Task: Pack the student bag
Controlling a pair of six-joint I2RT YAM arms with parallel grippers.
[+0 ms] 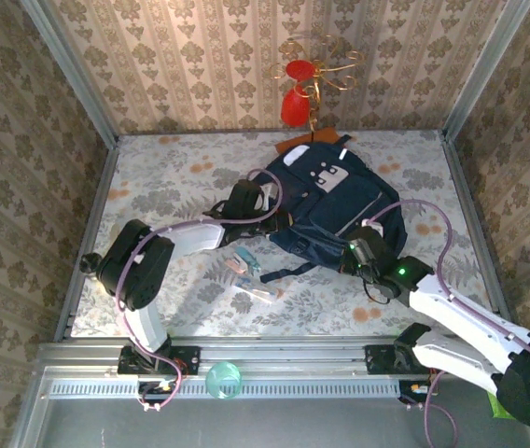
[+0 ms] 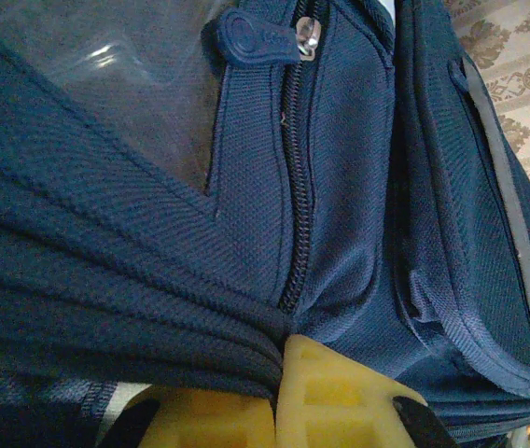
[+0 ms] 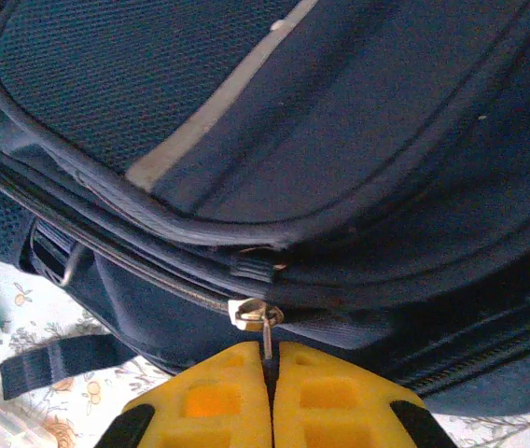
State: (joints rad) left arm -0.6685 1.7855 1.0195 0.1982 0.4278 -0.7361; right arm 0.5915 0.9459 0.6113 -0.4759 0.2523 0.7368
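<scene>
Your student bag (image 1: 335, 201) lies flat on the worktop (image 1: 172, 177), a bit past the middle toward 1 o'clock. Your right pincer (image 3: 268, 369) is pressed together on the little metal zip pull (image 3: 265, 327) at the bag's 5 o'clock edge. Your left pincer (image 2: 278, 397) is pinching a fold of blue cloth at the bag's 9 o'clock side. I think the step in hand is working this zip. Pull the zip along its track, not up, and go slow so the thin pull does not slip out. Let the left pincer hold the cloth tight the other way, so the bag does not slide and the zip line lies straight. Watch the dark strap (image 3: 55, 359) near the zip, because it could catch. The worktop has a pale flowery cover, and the bag could slip on it. A few small things (image 1: 251, 275) lie at 7 o'clock from the bag, just beside it. Patterned paper covers the walls, and a red ornament (image 1: 295, 93) hangs at 12 o'clock.
</scene>
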